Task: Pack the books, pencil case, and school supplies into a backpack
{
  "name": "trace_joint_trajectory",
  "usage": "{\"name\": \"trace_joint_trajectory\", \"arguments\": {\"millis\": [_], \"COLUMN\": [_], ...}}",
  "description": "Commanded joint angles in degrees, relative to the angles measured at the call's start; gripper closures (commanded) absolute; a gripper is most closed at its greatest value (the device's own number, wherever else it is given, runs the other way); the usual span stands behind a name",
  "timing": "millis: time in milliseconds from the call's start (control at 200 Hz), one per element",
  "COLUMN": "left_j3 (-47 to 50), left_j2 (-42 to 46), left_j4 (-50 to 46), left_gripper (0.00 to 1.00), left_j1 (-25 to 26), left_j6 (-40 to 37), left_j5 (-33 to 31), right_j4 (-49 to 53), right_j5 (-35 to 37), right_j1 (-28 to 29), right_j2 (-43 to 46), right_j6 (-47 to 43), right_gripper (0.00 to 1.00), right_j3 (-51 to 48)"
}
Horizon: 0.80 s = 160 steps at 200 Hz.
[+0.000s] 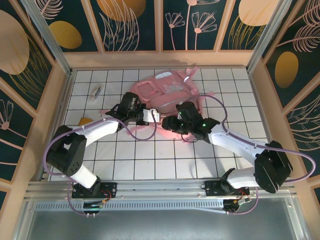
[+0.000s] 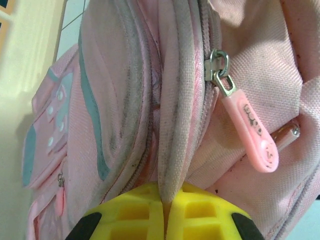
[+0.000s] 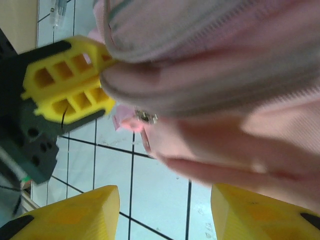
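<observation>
Fingers [image 2: 125, 220] on the left gripper [image 2: 165, 200] pinch the backpack [image 2: 115, 100]; at three o'clock, the right gripper [image 3: 165, 200] is half open, probably to unzip.

The large pink backpack [image 2: 250, 60] was of coarse woven cloth, matt, with grey dirt along the seams. Its small zipper slider [image 2: 218, 67] was shiny metal, and the long pink pull tab [image 2: 252, 135] was glossy plastic.

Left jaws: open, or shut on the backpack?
Shut on the backpack. In the left wrist view the left gripper has both yellow fingers pressed against a ridge of pink fabric, no gap.
</observation>
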State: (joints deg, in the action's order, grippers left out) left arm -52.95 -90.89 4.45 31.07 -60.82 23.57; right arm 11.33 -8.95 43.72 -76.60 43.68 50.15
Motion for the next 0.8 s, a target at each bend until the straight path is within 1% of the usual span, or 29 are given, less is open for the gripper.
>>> {"name": "trace_joint_trajectory", "arguments": {"millis": [0,50,60,190,345,440,530,595,620,711,796], "left_j3": [-2.34,-2.42,-3.72,-4.12,-3.69,-4.39,-3.76,-3.08,-1.41,0.46,1.39], "left_j2": [1.66,1.17,1.09,0.85,1.24,0.83,0.74,1.19,1.36,1.77,1.86], "left_j4": [-2.32,-3.98,-4.11,-4.21,-2.73,-4.24,-4.46,-3.08,-2.37,-0.14,0.43], "left_gripper": [1.00,1.00,1.00,1.00,1.00,1.00,1.00,1.00,1.00,1.00,1.00], "left_j1": [0.12,0.10,0.08,0.10,0.01,0.00,0.04,0.04,0.04,0.02,0.02], "left_j6": [5.24,6.28,6.49,7.95,10.74,11.44,12.40,13.52,14.01,15.23,15.09], "left_j5": [7.43,7.34,7.36,8.23,12.19,16.27,18.13,19.02,19.42,19.16,16.31], "right_j4": [-1.08,-0.83,-0.75,0.80,2.67,5.95,9.91,11.49,12.10,14.19,16.17], "right_j5": [4.21,5.38,5.66,9.64,18.23,25.93,32.29,34.80,35.73,36.74,36.57], "right_j1": [1.08,1.97,2.09,4.27,6.53,8.24,9.40,10.11,10.35,10.79,10.86], "right_j2": [-2.33,-3.12,-3.27,-5.12,-7.67,-9.60,-11.75,-12.76,-13.12,-13.68,-13.07], "right_j6": [-2.36,-3.27,-3.41,-3.71,-0.68,1.58,3.11,3.44,3.83,4.73,5.68], "right_gripper": [0.49,0.49,0.49,0.49,0.49,0.50,0.50,0.50,0.50,0.57,0.72], "right_j3": [3.27,4.37,4.72,6.62,6.80,8.77,11.90,13.56,14.15,15.61,15.87]}}
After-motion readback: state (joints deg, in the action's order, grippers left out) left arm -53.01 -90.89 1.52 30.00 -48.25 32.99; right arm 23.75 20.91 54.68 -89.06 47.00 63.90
